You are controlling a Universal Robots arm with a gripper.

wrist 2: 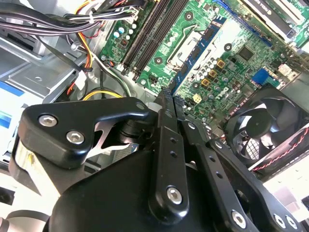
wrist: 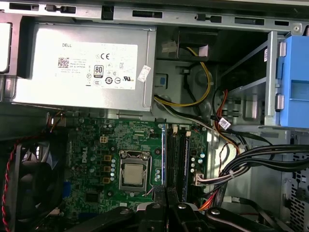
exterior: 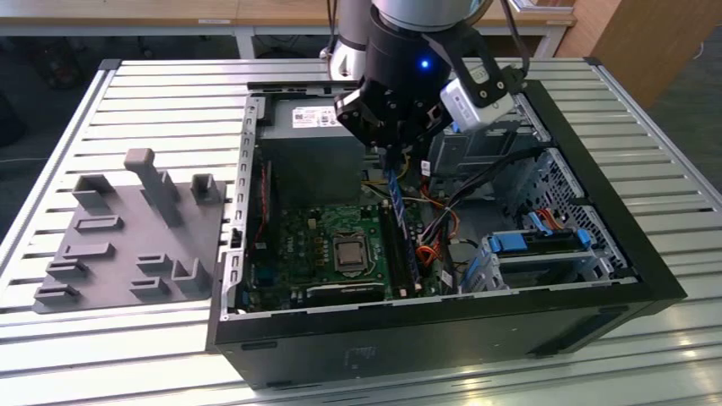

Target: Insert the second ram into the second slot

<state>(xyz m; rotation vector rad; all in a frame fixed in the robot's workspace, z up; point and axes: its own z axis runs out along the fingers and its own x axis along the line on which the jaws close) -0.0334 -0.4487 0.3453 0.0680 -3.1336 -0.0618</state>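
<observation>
Pinches the second ram (exterior: 396,196) by its upper end between the closed fingers of the gripper (exterior: 391,157), just above the centre of the frame in the exterior view. Holds it on edge, slightly tilted, lower end toward the memory slots (exterior: 404,254) on the green motherboard (exterior: 321,249); cannot tell whether touching. Appears edge-on as a thin blue strip in the second wrist view. Hangs inside the open computer case (exterior: 451,338), grey power supply (exterior: 307,156) further up the frame, blue drive latch (exterior: 510,243) at lower right. Rests on a slatted table (exterior: 113,355), with a grey fixture (exterior: 124,237) at the exterior view's left.
</observation>
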